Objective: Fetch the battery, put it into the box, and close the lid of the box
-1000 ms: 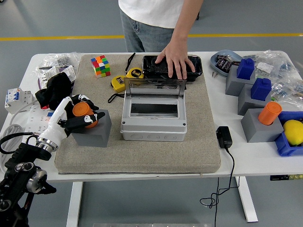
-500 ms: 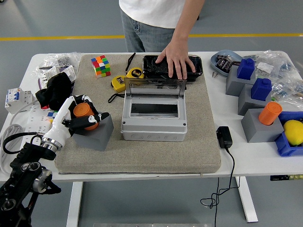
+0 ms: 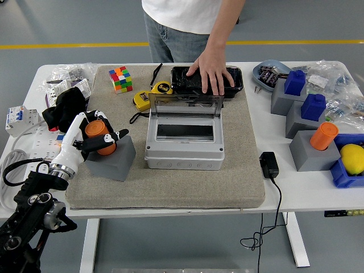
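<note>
Battery [image 3: 98, 136]: orange cylinder, tilted, clasped by left hand [image 3: 85, 139] above grey block [image 3: 114, 159].

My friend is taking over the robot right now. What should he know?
Left hand: shut on the orange battery, which sits in its grey holder block at the mat's left.
Right hand: not in view.
Grey box: mid-mat, lid standing open, nothing seen inside.
A person's hand rests on the black tray behind the box.
Done: battery gripped.
Left: lift it out, put it in the box, close the lid.
</note>
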Available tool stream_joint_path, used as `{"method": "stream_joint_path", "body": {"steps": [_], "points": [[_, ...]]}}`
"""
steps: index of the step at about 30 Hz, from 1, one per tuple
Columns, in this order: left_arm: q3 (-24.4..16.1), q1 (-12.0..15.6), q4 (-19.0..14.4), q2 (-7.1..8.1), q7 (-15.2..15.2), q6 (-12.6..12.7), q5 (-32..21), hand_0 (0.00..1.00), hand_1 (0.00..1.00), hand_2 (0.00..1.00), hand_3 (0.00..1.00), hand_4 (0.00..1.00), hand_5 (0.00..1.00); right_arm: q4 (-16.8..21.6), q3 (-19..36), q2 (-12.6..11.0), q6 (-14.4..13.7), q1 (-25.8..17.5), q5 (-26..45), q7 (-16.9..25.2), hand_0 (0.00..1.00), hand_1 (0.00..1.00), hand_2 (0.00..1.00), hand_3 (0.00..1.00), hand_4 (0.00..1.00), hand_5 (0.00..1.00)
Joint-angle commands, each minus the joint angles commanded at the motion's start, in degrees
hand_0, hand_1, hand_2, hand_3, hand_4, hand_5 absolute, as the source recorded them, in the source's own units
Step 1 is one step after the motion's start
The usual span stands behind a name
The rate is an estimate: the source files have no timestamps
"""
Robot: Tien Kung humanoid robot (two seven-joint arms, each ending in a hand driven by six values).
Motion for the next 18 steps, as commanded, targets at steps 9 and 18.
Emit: {"method": "stream_joint_path", "body": {"steps": [9, 18], "points": [[-0.3, -1.4, 0.9, 0.08, -1.0, 0.9, -0.5, 0.048, 0.002, 0.036, 0.024, 0.998, 0.017, 0.0, 0.3, 0.1, 0.0, 0.1, -0.1, 0.1, 0.807, 0.775, 0.751, 0.793, 0.998, 0.998], [-2.1, -3.3, 1.4, 0.36, -1.6, 3.2, -1.6, 0.049, 0.002, 0.020, 0.004, 0.998, 0.151, 0.0, 0.2, 0.1, 0.0, 0.0, -0.2, 0.1, 0.806, 0.774, 0.751, 0.794, 0.998, 0.998]]}}
